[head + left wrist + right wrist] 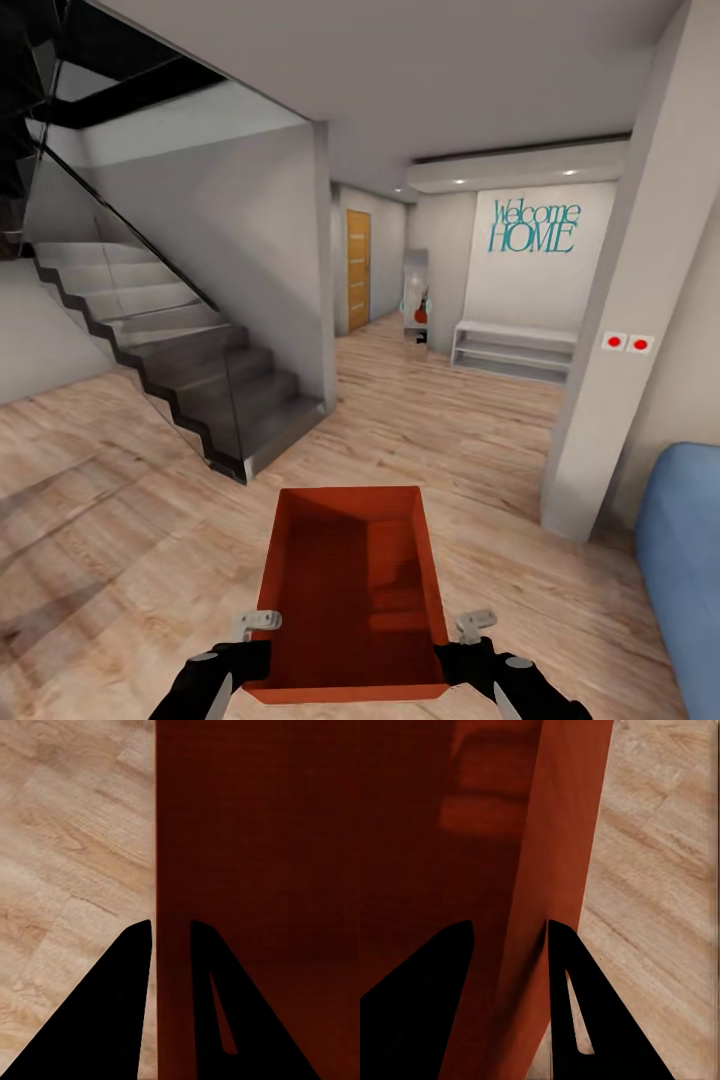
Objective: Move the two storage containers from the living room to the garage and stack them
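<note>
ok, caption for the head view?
Both grippers, left and right, carry an orange-red bin across the wood floor toward the hallway.

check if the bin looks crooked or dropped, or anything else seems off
Nothing stands out. The storage container sits level and empty between the left gripper and right gripper, each clamped on a side wall.

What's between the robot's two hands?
The orange-red storage container. In the head view it sits between the left end effector and the right end effector, each clamped on a side wall. Each wrist view shows a wall between the fingers.
</note>
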